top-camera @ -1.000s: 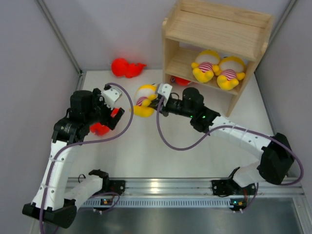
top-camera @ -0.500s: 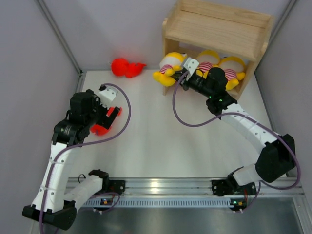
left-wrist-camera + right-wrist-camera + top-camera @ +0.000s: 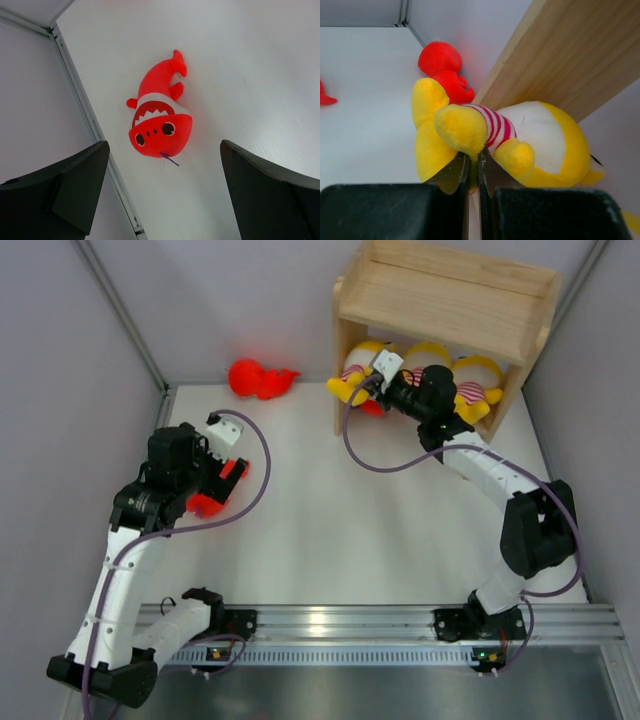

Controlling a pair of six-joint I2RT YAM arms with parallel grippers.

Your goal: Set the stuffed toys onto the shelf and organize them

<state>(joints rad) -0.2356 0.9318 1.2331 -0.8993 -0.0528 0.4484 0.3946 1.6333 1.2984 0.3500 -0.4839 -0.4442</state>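
Placement is in hand on the right side. The right claw (image 3: 474,161) is pinched shut on a limb of the third yellow toy (image 3: 470,127), holding it at the left end of the shelf (image 3: 445,290), right against the wooden side panel (image 3: 570,65). In the wrist view the toy looks partly outside that panel rather than fully on the board, so I judge it needs pushing inward before release. Gripping only a small fold of plush probably lets the body hang free and slide in beside the two yellow toys (image 3: 478,370) sitting side by side on the lower board, like with like.

A red shark (image 3: 442,67) lies low by the shelf's left foot, just behind the held toy. I cannot tell whether it is on the shelf or on the desk (image 3: 260,60).

The left claw (image 3: 162,150) hangs wide open and empty above a second shark (image 3: 159,122) lying on the desk near the left edge, apparently lined up for a grasp. A third shark (image 3: 260,379) rests by the back wall.
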